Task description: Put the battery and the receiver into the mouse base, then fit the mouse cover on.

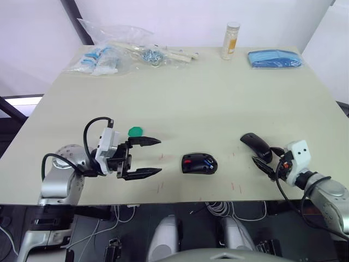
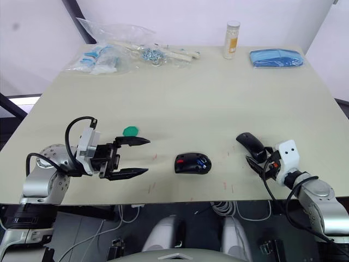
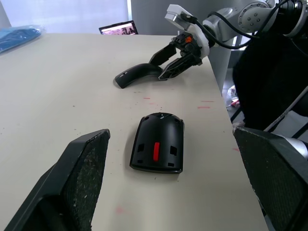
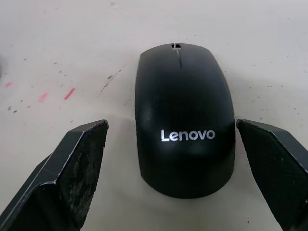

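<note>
Both grippers wide open, mouse base between them, cover at the right.

Left of the mouse base [image 1: 199,163], the left gripper [image 1: 146,157] hovers with fingers spread and empty; the blue battery [image 1: 206,160] sits in the base. Right of the base, the mouse cover [image 4: 185,120] lies between the right gripper's [image 1: 266,161] parted fingers. The shell looks light, stiff and slippery; gripping its long side edges seems safest.

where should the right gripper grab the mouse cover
Across its two long side edges, near the logo end. The mouse cover lies dome-up on the table, narrow enough to fit between the open fingers of the right gripper, which already straddle it. Its glossy curved top offers little hold, so coming in low from the robot's side and pinching the lower rims looks safest.
</note>
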You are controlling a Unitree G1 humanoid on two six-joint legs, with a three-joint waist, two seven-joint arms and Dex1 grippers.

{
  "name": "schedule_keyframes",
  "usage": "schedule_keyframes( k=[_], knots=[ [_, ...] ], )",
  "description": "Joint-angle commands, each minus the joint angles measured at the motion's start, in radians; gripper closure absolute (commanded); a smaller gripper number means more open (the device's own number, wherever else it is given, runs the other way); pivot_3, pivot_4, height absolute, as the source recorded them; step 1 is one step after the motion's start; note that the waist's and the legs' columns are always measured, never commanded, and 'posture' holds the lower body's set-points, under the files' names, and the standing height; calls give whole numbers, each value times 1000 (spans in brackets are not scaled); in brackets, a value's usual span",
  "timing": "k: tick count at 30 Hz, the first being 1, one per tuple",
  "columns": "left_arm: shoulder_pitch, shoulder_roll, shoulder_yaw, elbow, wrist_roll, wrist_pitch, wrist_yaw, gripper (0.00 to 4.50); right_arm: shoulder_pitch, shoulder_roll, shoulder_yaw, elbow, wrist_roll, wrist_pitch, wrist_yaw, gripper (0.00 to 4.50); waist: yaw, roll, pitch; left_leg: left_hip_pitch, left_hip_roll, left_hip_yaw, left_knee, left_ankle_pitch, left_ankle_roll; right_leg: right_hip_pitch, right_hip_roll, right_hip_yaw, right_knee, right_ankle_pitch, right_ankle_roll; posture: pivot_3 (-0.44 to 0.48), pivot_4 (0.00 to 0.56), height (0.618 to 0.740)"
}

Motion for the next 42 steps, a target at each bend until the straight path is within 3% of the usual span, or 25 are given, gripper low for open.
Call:
schedule_keyframes(
  k=[1,7,12,20,27,33,42],
  knots=[
    [-15,9,14,-29,-23,-5,-10,137,-6,-3,-23,-32,4,0,-9,0,0,0,0,0,0,0,0,0,0,0,0,0,0,0,0,0,150,740],
    [-14,13,14,-26,-24,-8,-22,137,-11,-4,-28,-19,1,-1,-18,0,-1,0,0,0,0,0,0,0,0,0,0,0,-1,0,0,0,150,740],
    [-12,16,16,-25,-25,-10,-32,0,-13,-6,-26,-19,-2,0,-21,2181,-1,0,0,0,0,0,0,0,0,0,0,0,-1,0,0,0,150,740],
    [-15,18,16,-12,-20,-17,-44,0,-13,-10,-27,-15,-15,-17,-21,2231,-1,-1,1,0,0,0,-1,0,0,0,0,0,-2,0,0,0,150,740],
    [-21,23,15,9,-17,-23,-59,0,-30,-103,-3,-71,11,-30,118,2231,-1,-2,3,0,0,0,-1,0,0,0,0,0,-2,0,0,0,150,740],
    [-26,31,8,27,-11,-35,-75,0,-127,-237,84,-150,72,46,293,2231,-2,-1,7,0,2,0,-1,0,0,0,0,-1,-2,0,0,0,150,740],
    [-25,47,3,42,-4,-54,-89,0,-380,-272,308,-177,45,132,388,2231,-1,-3,8,-2,2,0,-2,0,0,-1,-1,-2,-5,0,0,0,150,740]
  ],
)
